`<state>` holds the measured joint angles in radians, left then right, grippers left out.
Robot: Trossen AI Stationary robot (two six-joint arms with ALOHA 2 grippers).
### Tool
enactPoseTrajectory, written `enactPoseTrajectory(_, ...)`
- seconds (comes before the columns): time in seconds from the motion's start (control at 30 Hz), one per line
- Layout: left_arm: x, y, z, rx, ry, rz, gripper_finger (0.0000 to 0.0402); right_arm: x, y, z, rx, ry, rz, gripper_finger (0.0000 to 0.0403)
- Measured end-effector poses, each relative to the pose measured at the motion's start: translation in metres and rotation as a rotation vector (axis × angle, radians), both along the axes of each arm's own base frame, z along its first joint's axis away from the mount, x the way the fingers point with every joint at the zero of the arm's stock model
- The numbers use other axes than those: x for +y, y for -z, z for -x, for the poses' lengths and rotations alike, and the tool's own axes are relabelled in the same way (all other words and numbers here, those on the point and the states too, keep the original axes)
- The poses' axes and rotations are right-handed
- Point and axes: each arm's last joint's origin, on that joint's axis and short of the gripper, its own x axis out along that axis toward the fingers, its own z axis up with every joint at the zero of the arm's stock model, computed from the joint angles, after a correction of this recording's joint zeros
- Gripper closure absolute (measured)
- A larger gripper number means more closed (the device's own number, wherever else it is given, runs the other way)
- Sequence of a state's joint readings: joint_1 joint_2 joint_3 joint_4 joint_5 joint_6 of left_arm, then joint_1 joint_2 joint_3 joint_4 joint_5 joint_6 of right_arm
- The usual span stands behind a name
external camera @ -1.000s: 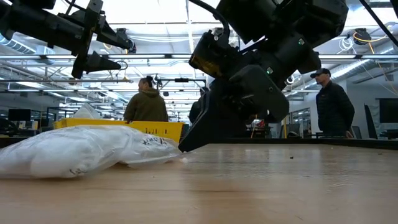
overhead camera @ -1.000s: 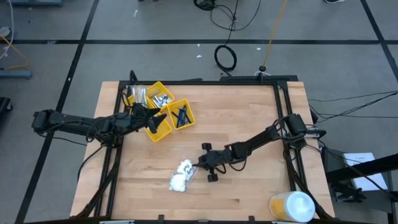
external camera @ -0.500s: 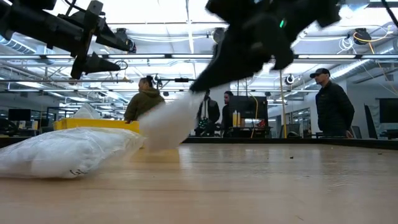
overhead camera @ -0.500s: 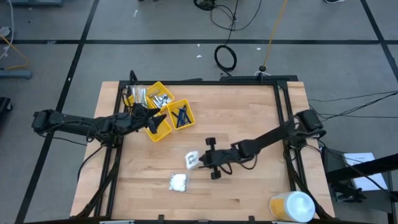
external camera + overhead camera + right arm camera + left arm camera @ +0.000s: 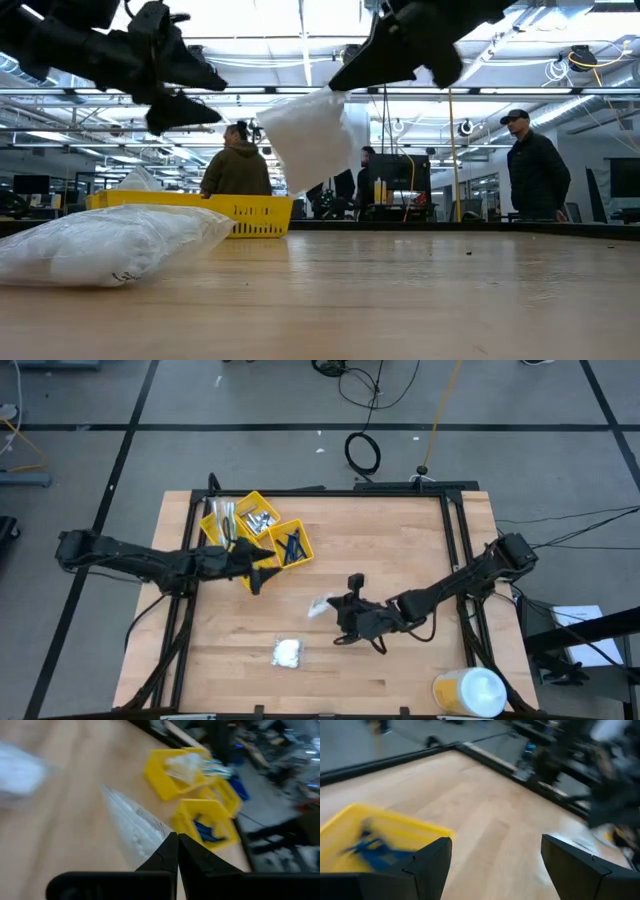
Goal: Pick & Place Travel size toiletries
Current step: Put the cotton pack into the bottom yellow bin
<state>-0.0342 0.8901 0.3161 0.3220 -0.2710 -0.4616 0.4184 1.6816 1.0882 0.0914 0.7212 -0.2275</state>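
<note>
My right gripper (image 5: 336, 612) is over the middle of the table, shut on a small clear bag of white fluffy lumps (image 5: 311, 137), which also shows in the high view (image 5: 320, 605) and the right wrist view (image 5: 131, 826). A second such bag (image 5: 287, 651) lies flat on the wood near the front, seen up close in the low view (image 5: 110, 245). The yellow compartment tray (image 5: 256, 536) at the far left holds dark blue sticks (image 5: 372, 851) and silvery packets (image 5: 260, 518). My left gripper (image 5: 257, 574) hovers open just in front of the tray, nothing between its fingers (image 5: 427, 867). My right gripper pinches the bag's top edge (image 5: 334, 94) between its two fingertips (image 5: 170, 849). The fingers slant down from the table's right side. The bag hangs below them, tilted and lifted clear of the table.
A large white-and-yellow round container (image 5: 470, 691) stands at the front right corner. A dark frame (image 5: 455, 540) runs along the table's edges. Bare wood (image 5: 400, 540) lies between the tray and the right arm. People (image 5: 236, 170) stand in the room behind.
My right gripper has risen from the table with one bag, rolling its wrist and drawing a little toward the right edge; the bag has been lifted clear from beside the other bag, which stays put. My left gripper has moved a little out from the tray and tipped lower.
</note>
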Motion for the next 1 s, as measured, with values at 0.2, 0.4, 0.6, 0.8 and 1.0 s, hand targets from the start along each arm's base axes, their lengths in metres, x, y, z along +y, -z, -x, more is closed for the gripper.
enactPoseTrajectory(0.2, -0.01, 0.013, -0.025, -0.011, 0.11, -0.177, 0.0103, -0.013, -0.003, -0.002, -0.038, 0.16, 0.076, 0.0403)
enactPoseTrajectory(0.4, -0.015, 0.023, -0.044, 0.002, 0.166, -0.372, 0.0103, -0.028, -0.006, -0.006, -0.066, 0.222, 0.063, 0.0403)
enactPoseTrajectory(0.6, -0.02, 0.032, -0.053, 0.058, 0.211, -0.464, 0.0103, -0.04, -0.006, -0.01, -0.073, 0.263, 0.049, 0.0403)
enactPoseTrajectory(0.8, -0.021, 0.031, -0.058, 0.066, 0.219, -0.502, 0.0103, -0.044, -0.007, -0.011, -0.091, 0.277, 0.033, 0.0403)
enactPoseTrajectory(1.0, -0.02, 0.029, -0.06, 0.068, 0.191, -0.522, 0.0115, -0.042, -0.014, -0.016, -0.149, 0.219, -0.001, 0.0403)
